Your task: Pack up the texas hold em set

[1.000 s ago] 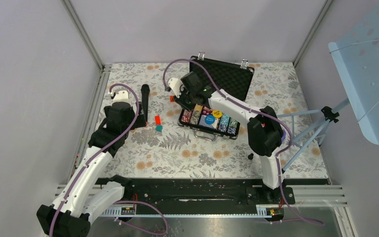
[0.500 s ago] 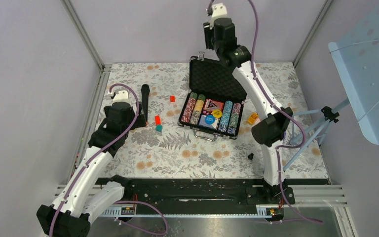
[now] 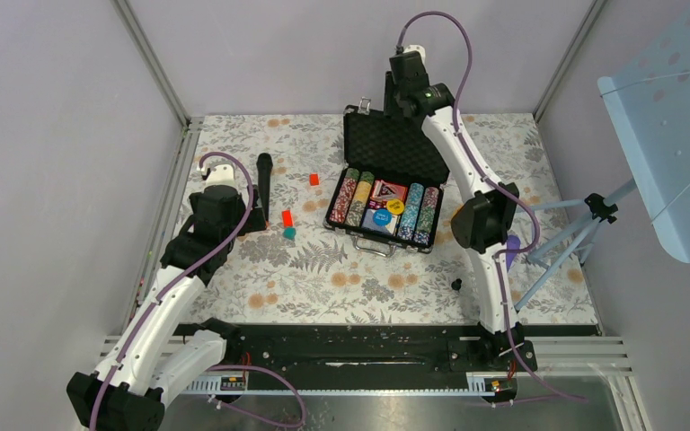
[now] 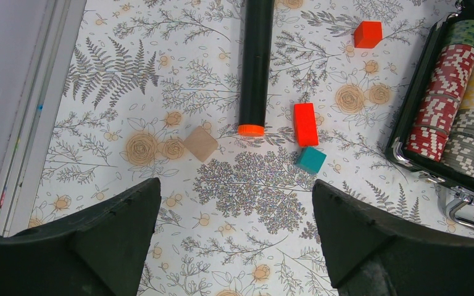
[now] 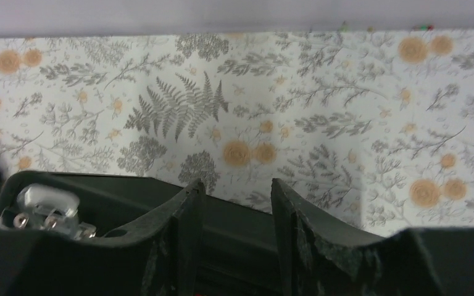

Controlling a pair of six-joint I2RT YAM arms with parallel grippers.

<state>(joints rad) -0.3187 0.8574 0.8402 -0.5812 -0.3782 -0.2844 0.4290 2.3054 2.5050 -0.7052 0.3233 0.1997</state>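
Observation:
The black briefcase [image 3: 340, 218] lies open mid-table, its foam-lined lid [image 3: 395, 146] standing upright. The base holds rows of striped poker chips [image 3: 353, 199], a card deck [image 3: 388, 190], a yellow button [image 3: 396, 206] and a blue button [image 3: 381, 217]. My right gripper [image 3: 402, 101] is at the lid's top edge; in the right wrist view its fingers [image 5: 188, 237] stand a little apart over the dark rim [image 5: 234, 228], beside a silver latch [image 5: 43, 206]. My left gripper [image 4: 234, 246] is wide open and empty above the table, left of the case, with chips [image 4: 453, 92] at that view's right edge.
A black microphone with an orange end [image 4: 256, 61] lies left of the case. Near it are a red block [image 4: 305, 123], a teal block [image 4: 310, 160], a red cube [image 4: 368, 34] and a wooden cube [image 4: 200, 143]. A tripod [image 3: 584, 224] stands at the right.
My right arm swung from the case's left side up high behind the lid, then came down onto the lid's top edge. The lid now stands more upright. The left arm has not moved.

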